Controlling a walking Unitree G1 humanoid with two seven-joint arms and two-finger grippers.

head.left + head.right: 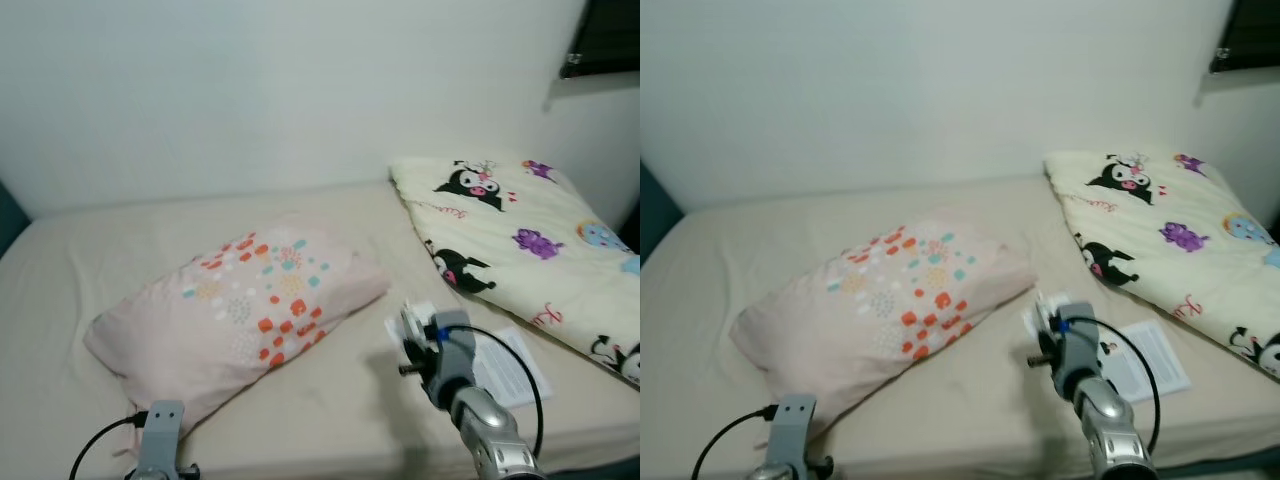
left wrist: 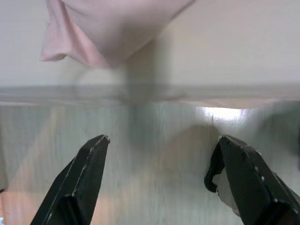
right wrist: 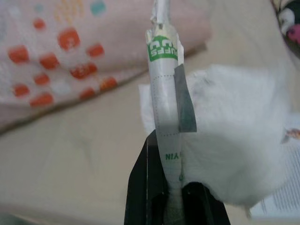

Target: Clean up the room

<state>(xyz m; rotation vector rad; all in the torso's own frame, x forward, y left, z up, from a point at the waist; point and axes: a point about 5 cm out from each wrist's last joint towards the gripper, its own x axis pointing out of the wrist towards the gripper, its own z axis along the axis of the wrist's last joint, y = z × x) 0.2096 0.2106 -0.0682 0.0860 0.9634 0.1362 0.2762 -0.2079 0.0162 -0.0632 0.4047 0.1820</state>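
Note:
My right gripper point(image 3: 168, 174) is shut on a thin white wrapper point(image 3: 164, 93) with green print, held edge-on above the bed. A white crumpled tissue point(image 3: 229, 136) lies right behind it. In the left eye view the same white bundle point(image 1: 414, 320) shows at the tip of my right arm, just off the pillow's right corner. A pink pillow point(image 1: 240, 300) with orange and teal dots lies across the middle of the mattress point(image 1: 90, 260). My left gripper point(image 2: 164, 140) is open and holds nothing, low by the bed's front edge, under the pillow's corner point(image 2: 70, 42).
A folded cream blanket point(image 1: 520, 240) with cartoon prints covers the bed's right end. A printed paper sheet point(image 1: 512, 365) lies in front of it, beside my right arm. A white wall runs behind the bed. Pale floor point(image 2: 154, 183) lies below the left gripper.

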